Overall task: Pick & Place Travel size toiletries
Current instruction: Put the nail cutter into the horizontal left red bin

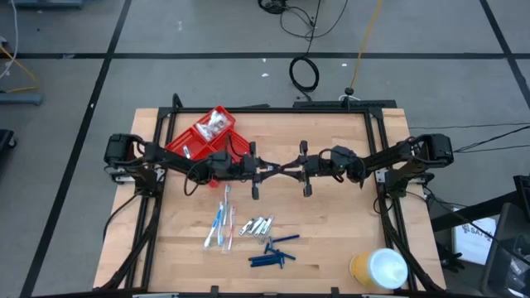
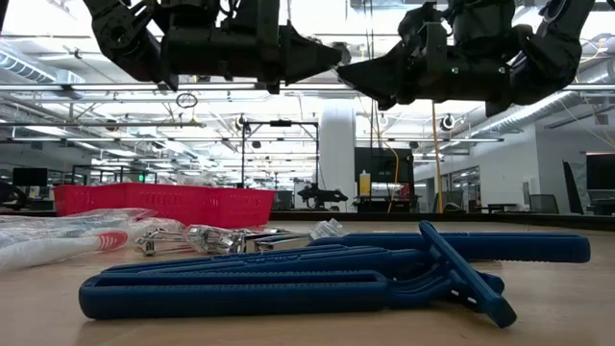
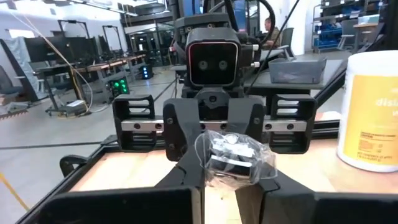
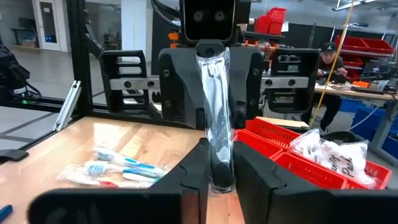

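Observation:
A clear crinkly packet (image 3: pixel 236 158) with a dark, silvery item inside hangs in mid-air above the table's middle, between my two grippers. They meet tip to tip there, the left gripper (image 1: pixel 272 170) from the table's left and the right gripper (image 1: pixel 290 169) from its right. Both are shut on the packet. On the wood nearer me lie blue-and-white toothbrushes (image 1: pixel 219 225) in wrappers, silvery clippers (image 1: pixel 258 225) and dark blue stick-like pieces (image 1: pixel 273 252). White packets (image 1: pixel 217 124) lie in the red tray (image 1: pixel 192 142). My left gripper (image 3: pixel 233 186) has the bulging end of the packet (image 3: pixel 214 165) between its two fingers, coming level from the table's left. The packet is lifted clear of the table. My right gripper (image 4: pixel 217 177) pinches the packet's thin clear part (image 4: pixel 217 155) between its two fingers, level from the table's right. I see the packet edge-on here, standing upright and reaching across to the left gripper's fingers (image 4: pixel 183 93).
The red tray (image 4: pixel 292 155) stands at the far left, behind the left arm. A large yellow tub with a white top (image 1: pixel 377 269) stands at the near right corner. Black frame rails run along the table's left, right and far edges. A person sits beyond the table in the room.

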